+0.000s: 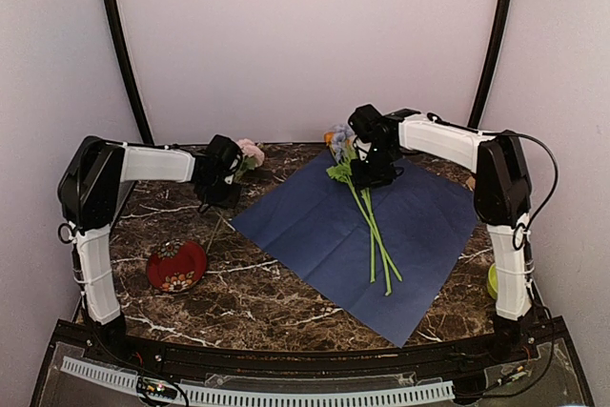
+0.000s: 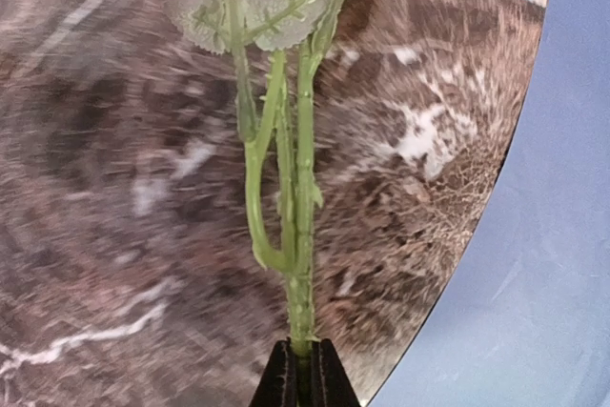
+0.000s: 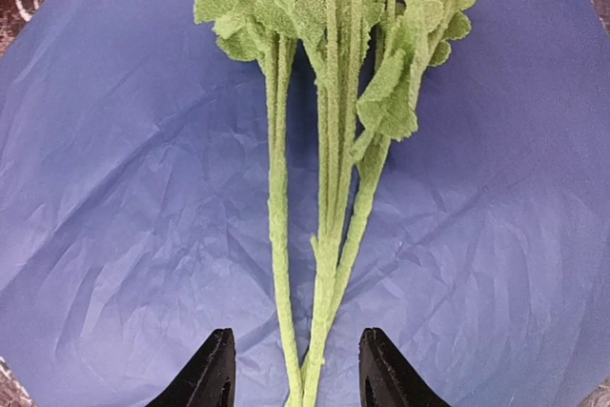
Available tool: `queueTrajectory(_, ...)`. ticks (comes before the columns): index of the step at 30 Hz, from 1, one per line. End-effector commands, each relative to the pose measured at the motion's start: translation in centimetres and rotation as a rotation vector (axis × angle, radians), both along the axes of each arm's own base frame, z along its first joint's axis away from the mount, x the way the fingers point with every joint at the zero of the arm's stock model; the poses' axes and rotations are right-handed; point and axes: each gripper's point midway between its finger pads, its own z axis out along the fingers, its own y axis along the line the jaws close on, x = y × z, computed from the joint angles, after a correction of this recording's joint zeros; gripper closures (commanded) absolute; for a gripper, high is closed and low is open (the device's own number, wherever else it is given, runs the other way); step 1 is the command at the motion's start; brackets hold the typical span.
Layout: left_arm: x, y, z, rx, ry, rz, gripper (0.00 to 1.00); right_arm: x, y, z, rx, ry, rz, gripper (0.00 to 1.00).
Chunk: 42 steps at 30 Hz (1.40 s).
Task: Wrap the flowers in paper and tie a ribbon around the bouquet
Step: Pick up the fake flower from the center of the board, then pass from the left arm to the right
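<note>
early stage: left gripper (image 2: 303, 374) clamped on pink flower (image 2: 303, 235), mid-left, off the paper (image 1: 305, 235). right gripper (image 3: 295, 369) open astride flowers (image 1: 370, 221) lying centre on the flat paper. wrapping, tying not started.

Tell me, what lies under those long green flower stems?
A large dark blue paper sheet, spread on the brown marbled table. The table beneath the sheet is covered.

High rear overview; close wrist views, all sharing paper (image 1: 315, 226).
</note>
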Motion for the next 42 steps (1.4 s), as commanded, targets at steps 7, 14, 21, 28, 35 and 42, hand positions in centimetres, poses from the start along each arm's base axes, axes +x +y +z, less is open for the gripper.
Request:
queueTrajectory(7, -1.5, -2.1, 18.0, -0.455, -0.590, -0.084, 1.00, -1.2, 4.9, 10.6, 0.335, -0.226, 0.136, 0.55)
queueTrajectory(14, -9.5, -10.4, 25.8, -0.962, -0.648, -0.542, 1.00, -9.2, 12.8, 23.1, 0.997, -0.404, 0.568, 0.53)
queueTrajectory(21, -15.6, -15.3, 30.6, -1.188, -0.662, -0.804, 1.00, -16.7, 16.5, 29.0, 1.255, -0.500, 0.856, 0.47)
queueTrajectory(28, -18.0, -17.9, 31.4, -1.275, -0.608, -0.905, 1.00, -17.1, 17.8, 29.5, 1.286, -0.475, 0.863, 0.56)
queueTrajectory(35, -18.5, -18.2, 31.2, -1.278, -0.595, -0.926, 1.00, -16.6, 17.7, 29.3, 1.270, -0.468, 0.819, 1.00)
queueTrajectory(42, -16.2, -17.7, 28.6, -1.164, -0.574, -0.785, 0.32, -13.0, 15.9, 26.8, 1.006, -0.467, 0.618, 1.00)
